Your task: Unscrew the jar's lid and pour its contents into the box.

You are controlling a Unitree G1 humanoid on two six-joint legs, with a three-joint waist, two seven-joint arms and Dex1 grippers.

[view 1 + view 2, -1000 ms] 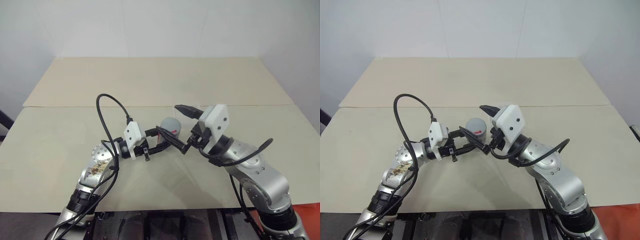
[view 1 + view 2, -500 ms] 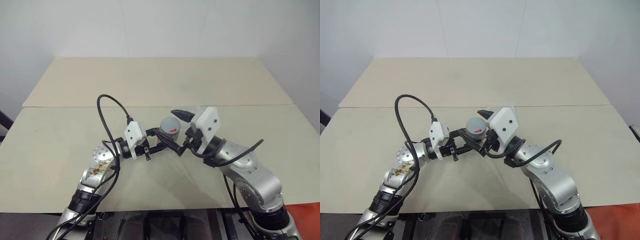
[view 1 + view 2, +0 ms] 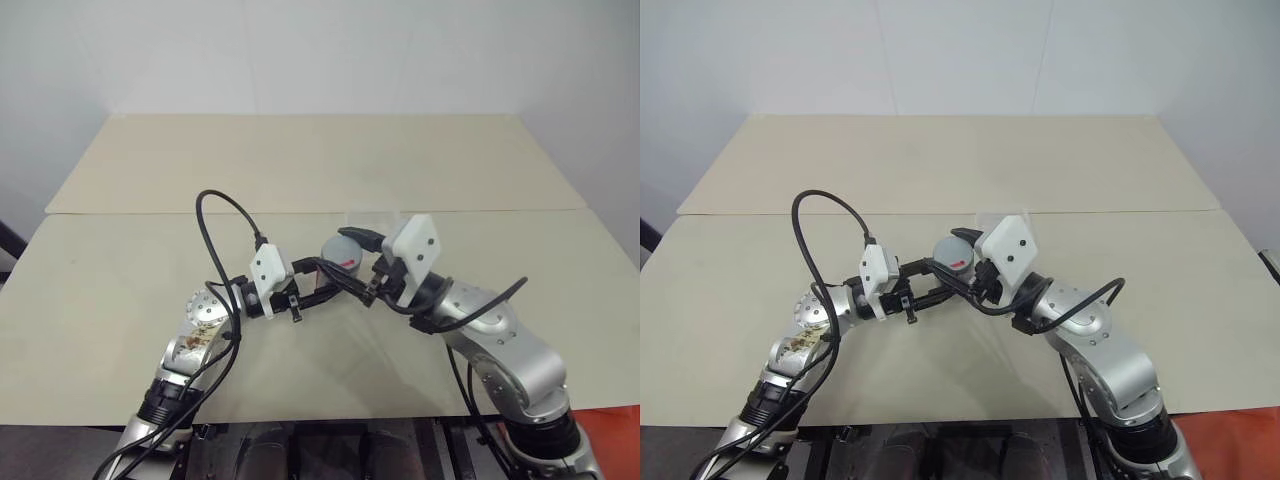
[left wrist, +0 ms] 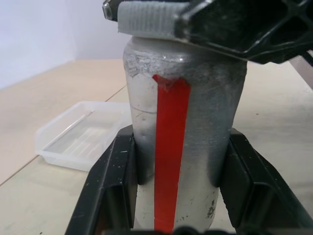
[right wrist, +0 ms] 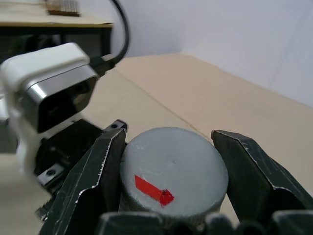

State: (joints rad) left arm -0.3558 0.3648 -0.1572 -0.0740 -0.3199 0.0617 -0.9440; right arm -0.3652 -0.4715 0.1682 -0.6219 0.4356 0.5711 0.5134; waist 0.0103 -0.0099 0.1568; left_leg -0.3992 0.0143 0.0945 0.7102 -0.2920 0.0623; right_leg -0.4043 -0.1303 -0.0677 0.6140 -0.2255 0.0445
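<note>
Working from our left, our left gripper is clamped on the jar, its two black fingers pressed against the lower half of the silvery body on either side of the red stripe, holding it upright above the table near the middle of the scene. That grip has to be the anchor: we judge it best to hold this arm steady and let nothing slip, since any turning of the body wastes the twist above. The box sits on the table beyond the jar, at about 9 o'clock from it in the left wrist view, empty as far as we can see and close enough for the pour. To the right, our right gripper has its fingers closed on the lid, one at 9 o'clock and one at 3 o'clock of the grey disc, the small red mark facing the camera. We think the step in hand is the unscrewing itself. We should turn the lid about the jar's own axis, keep the pinch square on the rim, and lift only once the thread lets go, keeping the jar upright so that the contents stay inside.
</note>
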